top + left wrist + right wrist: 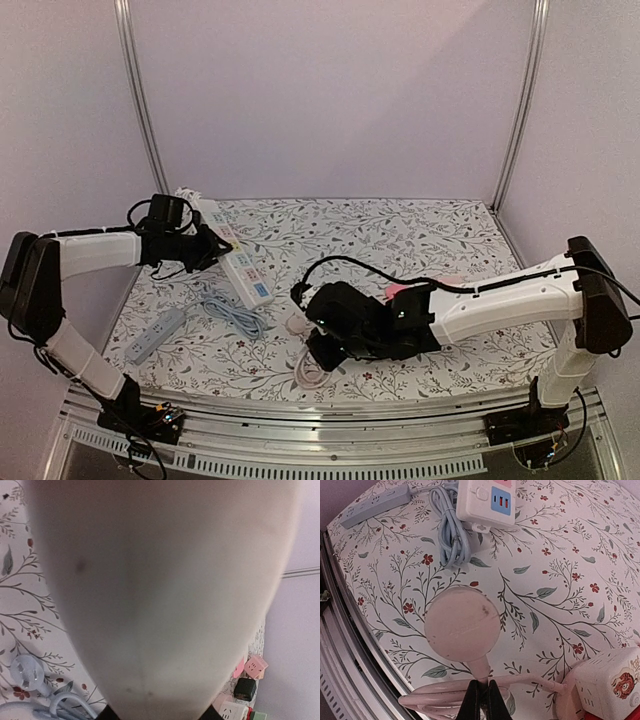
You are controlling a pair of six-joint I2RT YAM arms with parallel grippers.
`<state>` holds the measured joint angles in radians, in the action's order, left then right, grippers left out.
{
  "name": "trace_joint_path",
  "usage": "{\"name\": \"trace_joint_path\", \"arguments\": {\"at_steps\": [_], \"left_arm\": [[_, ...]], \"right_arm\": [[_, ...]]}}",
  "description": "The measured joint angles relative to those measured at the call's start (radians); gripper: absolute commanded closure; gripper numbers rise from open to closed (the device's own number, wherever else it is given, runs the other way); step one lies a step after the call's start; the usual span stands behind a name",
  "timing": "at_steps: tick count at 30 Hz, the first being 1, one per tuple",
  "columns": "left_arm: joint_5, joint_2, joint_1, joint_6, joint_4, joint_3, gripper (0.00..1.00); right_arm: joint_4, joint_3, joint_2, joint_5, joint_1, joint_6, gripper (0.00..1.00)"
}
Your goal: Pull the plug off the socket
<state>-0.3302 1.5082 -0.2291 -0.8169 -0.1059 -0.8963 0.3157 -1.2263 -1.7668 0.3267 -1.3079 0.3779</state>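
My right gripper (480,692) is shut on the neck of a round pink plug (462,625). The plug hangs over the floral cloth, its flat back to the camera and its prongs hidden. No socket shows under it. Its pink cord (445,695) lies coiled below and runs to a pink cube socket (607,685). In the top view this gripper (322,345) is at the table's front middle. My left gripper (210,248) is shut on the white power strip (240,265) at the back left. In the left wrist view the strip (160,590) fills the frame as a white blur between my fingers (107,715).
A blue-grey cable coil (235,315) and a small grey strip (155,335) lie at the front left. A loose pale plug (24,672) lies beside the held strip. Pink (255,666), black (245,687) and white (232,711) cube adapters sit to the right. The metal rail (350,645) edges the table.
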Motion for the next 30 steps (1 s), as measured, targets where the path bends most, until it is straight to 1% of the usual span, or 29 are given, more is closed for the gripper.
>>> {"name": "trace_joint_path", "arguments": {"at_steps": [5,7,13,16,20,23,26,30], "left_arm": [[-0.014,0.075,0.04,-0.008,0.033,0.0,0.99],[-0.03,0.092,0.054,-0.011,0.054,0.0,0.95],[-0.067,0.146,0.066,-0.012,0.089,-0.026,0.79],[-0.085,0.175,0.068,-0.01,0.101,-0.044,0.75],[-0.109,0.202,0.074,-0.011,0.117,-0.056,0.67],[-0.115,0.226,0.076,-0.006,0.124,-0.07,0.65],[-0.102,0.266,0.077,0.012,0.124,-0.082,0.58],[-0.084,0.299,0.079,0.045,0.105,-0.082,0.57]], "right_arm": [[0.001,-0.017,-0.027,-0.01,0.0,0.001,1.0],[0.003,-0.024,-0.032,-0.011,0.0,0.0,1.0],[0.004,-0.035,-0.039,-0.013,0.0,0.0,1.0],[0.006,-0.049,-0.05,-0.016,0.0,0.0,1.0],[0.006,-0.06,-0.06,-0.021,0.0,0.0,1.0],[0.006,-0.062,-0.063,-0.022,0.0,0.0,1.0],[0.006,-0.063,-0.063,-0.022,0.0,0.0,1.0],[0.006,-0.063,-0.063,-0.022,0.0,0.0,1.0]]}}
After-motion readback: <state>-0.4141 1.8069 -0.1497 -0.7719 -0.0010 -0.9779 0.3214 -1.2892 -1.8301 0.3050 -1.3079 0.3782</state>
